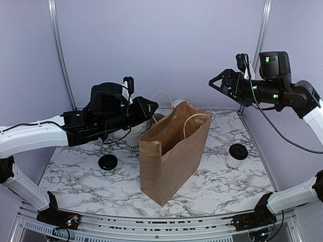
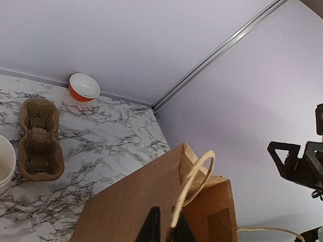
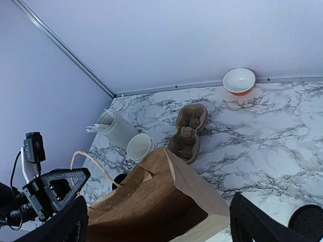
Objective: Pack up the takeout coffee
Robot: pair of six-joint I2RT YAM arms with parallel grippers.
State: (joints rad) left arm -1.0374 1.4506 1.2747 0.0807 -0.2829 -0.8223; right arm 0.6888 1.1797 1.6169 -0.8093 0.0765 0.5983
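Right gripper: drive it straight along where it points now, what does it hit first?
Probably the brown paper bag near its open top: the right wrist view shows it between the spread fingers of the right gripper. Depth unclear; it might pass over the rim.

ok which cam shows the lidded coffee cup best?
Top external: the takeout coffee stands whole, black lid and lettering visible, right of the paper bag. Right wrist catches only a dark round edge at its bottom right corner, probably the lid. Left wrist doesn't show it.
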